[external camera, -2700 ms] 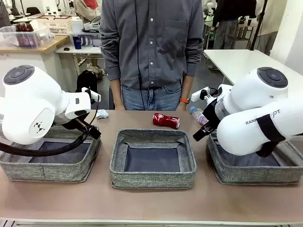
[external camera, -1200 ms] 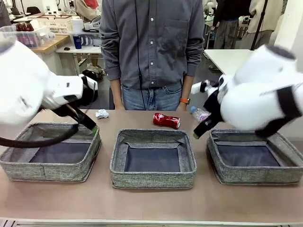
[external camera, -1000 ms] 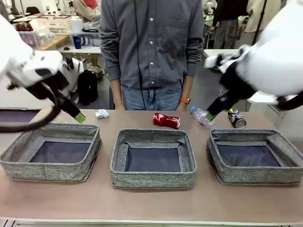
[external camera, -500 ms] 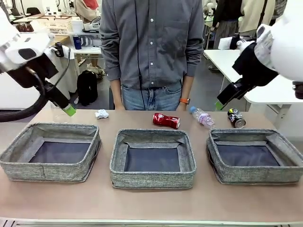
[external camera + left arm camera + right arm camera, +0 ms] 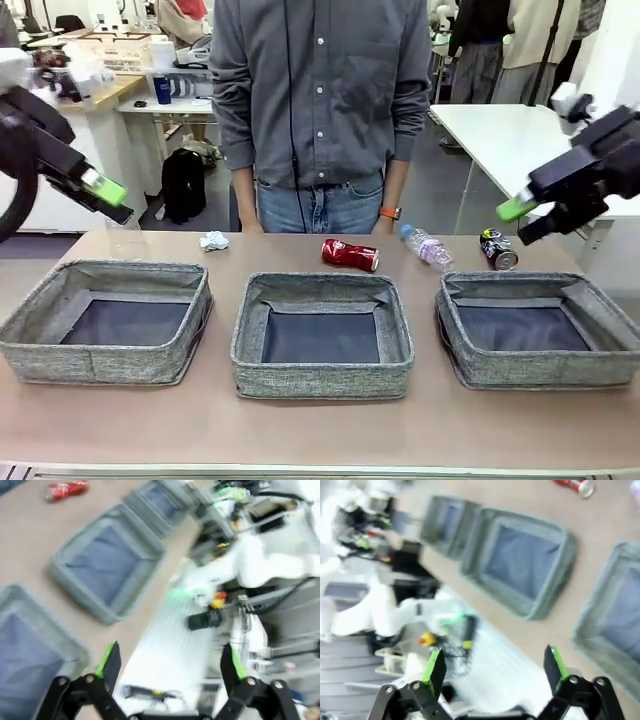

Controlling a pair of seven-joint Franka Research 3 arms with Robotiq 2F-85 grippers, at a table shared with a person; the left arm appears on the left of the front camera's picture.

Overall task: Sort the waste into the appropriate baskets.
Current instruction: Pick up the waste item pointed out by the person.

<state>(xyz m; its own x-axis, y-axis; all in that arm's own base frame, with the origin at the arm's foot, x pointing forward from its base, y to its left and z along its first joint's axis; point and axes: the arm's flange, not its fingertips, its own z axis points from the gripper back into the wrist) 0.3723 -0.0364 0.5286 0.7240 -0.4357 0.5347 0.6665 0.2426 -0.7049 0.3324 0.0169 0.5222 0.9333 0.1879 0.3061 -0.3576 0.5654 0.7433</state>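
Both arms hang wide open and empty, the left gripper (image 5: 112,200) above the left basket's (image 5: 105,272) far edge, the right gripper (image 5: 522,220) above the right basket's (image 5: 560,286) far edge. The dark crushed can (image 5: 499,250) and clear bottle (image 5: 428,247) lie just below the right gripper and the red crushed can (image 5: 351,255) farther inward. The crumpled paper (image 5: 214,240) lies below and inward of the left gripper.

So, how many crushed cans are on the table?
2. The red can lies beyond the middle basket; the dark can lies beyond the right basket, right of the bottle. None seems hidden.
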